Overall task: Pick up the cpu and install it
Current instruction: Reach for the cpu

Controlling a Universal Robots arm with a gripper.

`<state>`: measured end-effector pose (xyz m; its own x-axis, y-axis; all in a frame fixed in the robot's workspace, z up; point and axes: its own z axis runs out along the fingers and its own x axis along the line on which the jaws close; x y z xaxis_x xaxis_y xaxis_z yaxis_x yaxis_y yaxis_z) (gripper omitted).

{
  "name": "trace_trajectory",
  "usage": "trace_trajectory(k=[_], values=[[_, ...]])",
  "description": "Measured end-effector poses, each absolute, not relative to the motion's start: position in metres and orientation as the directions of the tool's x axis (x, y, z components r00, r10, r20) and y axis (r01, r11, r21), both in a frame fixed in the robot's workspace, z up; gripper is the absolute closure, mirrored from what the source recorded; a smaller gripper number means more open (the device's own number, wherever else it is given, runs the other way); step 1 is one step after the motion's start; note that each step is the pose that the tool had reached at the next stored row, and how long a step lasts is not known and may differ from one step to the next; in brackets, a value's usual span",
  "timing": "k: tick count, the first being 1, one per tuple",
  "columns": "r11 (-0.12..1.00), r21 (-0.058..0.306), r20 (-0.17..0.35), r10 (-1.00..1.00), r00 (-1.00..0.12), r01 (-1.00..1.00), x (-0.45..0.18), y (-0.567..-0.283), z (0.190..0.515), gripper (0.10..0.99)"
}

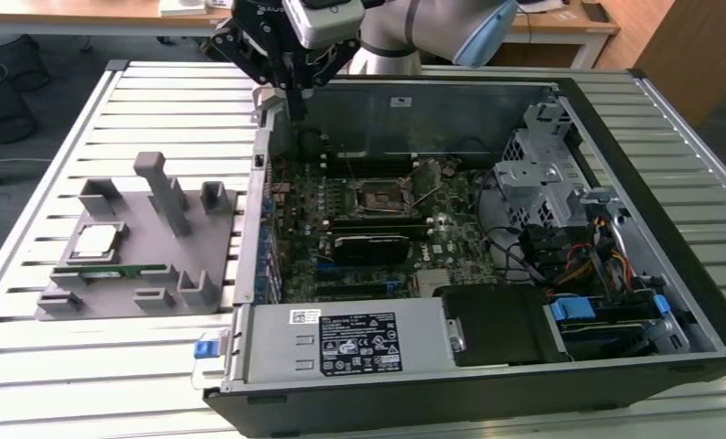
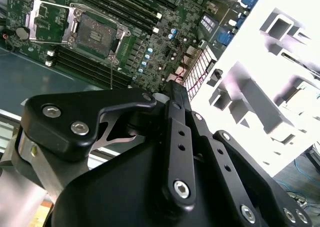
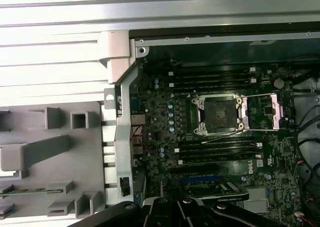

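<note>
Closest to the lens in the second wrist view sat the gripper [image 2: 175, 89], all matte black plates and link bars studded with shiny hex-head screws. Its fingers looked pressed together, pinching nothing. From the exterior view the gripper [image 1: 300, 108] hung above the far corner of the open computer case [image 1: 656, 137], on the exterior view's left, under the pale, rounded joints of the arm [image 1: 431, 27].

Well away from it lay the cpu [image 1: 96, 240], a small flat square with a silvery-white top. It sat in a recess of the grey plastic holder [image 1: 58, 306], a blocky moulded tray with upright posts and slots. Just beside it, nearer the camera, a long green memory stick [image 1: 119, 272] lay in its own groove. The holder rested on the ribbed, pale metal table [image 1: 46, 155], next to the case.

Inside the case the dark green motherboard [image 1: 443, 215] bristled with small parts. Its square socket [image 3: 220, 114] stood with the bright metal frame swung open to one side, dark pad exposed, flanked by long black memory slots. A boxy grey power supply [image 1: 278, 352] closed off the near end.
</note>
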<state>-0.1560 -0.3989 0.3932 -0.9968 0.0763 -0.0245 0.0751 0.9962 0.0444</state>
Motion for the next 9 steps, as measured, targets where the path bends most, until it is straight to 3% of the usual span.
trace_trajectory(k=[9], values=[[0.996,0.044,-0.024,0.076,-0.997,0.075,-0.1581,-0.3989,0.3931,0.980]])
